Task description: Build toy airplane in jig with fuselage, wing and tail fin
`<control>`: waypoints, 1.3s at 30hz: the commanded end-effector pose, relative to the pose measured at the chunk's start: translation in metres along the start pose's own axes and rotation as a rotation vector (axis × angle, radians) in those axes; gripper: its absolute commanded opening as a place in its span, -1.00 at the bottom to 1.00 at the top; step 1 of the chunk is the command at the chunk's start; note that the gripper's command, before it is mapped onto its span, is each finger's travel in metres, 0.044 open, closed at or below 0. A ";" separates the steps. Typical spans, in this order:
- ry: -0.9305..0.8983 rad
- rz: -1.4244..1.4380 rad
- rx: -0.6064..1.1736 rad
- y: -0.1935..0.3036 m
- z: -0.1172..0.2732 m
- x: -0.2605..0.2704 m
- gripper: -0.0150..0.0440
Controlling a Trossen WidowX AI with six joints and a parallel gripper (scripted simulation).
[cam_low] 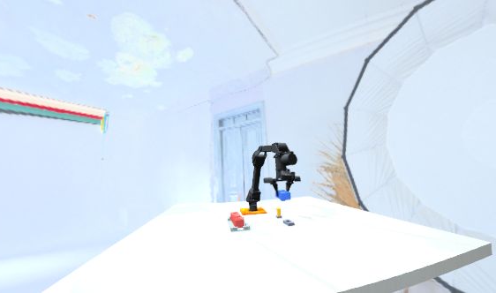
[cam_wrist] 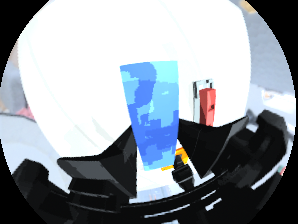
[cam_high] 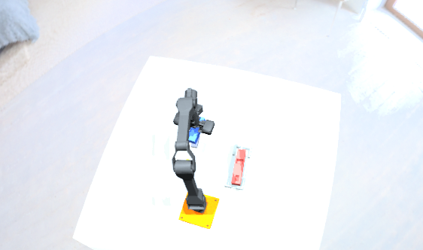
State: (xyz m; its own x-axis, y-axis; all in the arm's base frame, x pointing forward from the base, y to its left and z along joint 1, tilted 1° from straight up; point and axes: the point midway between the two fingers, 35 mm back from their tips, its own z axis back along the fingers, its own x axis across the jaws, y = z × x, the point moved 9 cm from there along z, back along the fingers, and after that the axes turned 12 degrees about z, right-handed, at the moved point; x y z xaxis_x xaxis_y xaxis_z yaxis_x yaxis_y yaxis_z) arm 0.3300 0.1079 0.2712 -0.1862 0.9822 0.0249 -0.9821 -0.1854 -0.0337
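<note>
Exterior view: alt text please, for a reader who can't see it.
Black arm's tool holds a blue block above a white table; a red fuselage sits in a pale jig, with small yellow and dark pieces nearby.

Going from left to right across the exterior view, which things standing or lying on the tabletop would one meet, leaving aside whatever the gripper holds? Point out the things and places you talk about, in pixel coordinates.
Jig (cam_high: 230, 174) (cam_low: 245, 229) with fuselage (cam_high: 238, 171) (cam_low: 236, 220) (cam_wrist: 207, 106), orange base plate (cam_high: 211, 214) (cam_low: 262, 211), yellow piece (cam_low: 278, 212), dark grey piece (cam_low: 289, 222)

Black arm bent over at the elbow, wrist pitched downward, pincer (cam_low: 283, 192) (cam_wrist: 152, 123) raised, fingers clamped partway apart
</note>
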 end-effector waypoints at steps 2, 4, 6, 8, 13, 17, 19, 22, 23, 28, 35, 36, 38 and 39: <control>0.000 -0.096 0.001 0.002 -0.003 -0.017 -0.49; 0.001 -0.131 0.001 0.002 -0.004 -0.024 -0.49; 0.002 -0.165 0.001 0.003 -0.005 -0.030 -0.49; 0.002 -0.201 0.001 0.004 -0.006 -0.036 -0.49; 0.004 -0.289 0.001 0.006 -0.008 -0.052 -0.49; 0.006 -0.359 0.001 0.009 -0.010 -0.065 -0.49; 0.006 -0.395 0.001 0.011 -0.011 -0.071 -0.49; 0.007 -0.449 0.001 0.013 -0.013 -0.080 -0.49; 0.008 -0.467 0.001 0.014 -0.013 -0.084 -0.49; 0.009 -0.557 0.000 0.019 -0.016 -0.099 -0.49; 0.012 -0.682 0.000 0.027 -0.019 -0.120 -0.49; 0.012 -0.700 0.000 0.029 -0.020 -0.122 -0.49; 0.013 -0.736 0.000 0.032 -0.021 -0.128 -0.49; 0.013 -0.754 0.000 0.033 -0.022 -0.131 -0.49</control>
State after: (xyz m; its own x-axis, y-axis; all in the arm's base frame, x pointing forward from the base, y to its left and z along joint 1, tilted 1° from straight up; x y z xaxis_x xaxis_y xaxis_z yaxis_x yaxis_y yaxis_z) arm 0.3264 -0.0158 0.2474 0.4807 0.8764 0.0294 -0.8765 0.4812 -0.0138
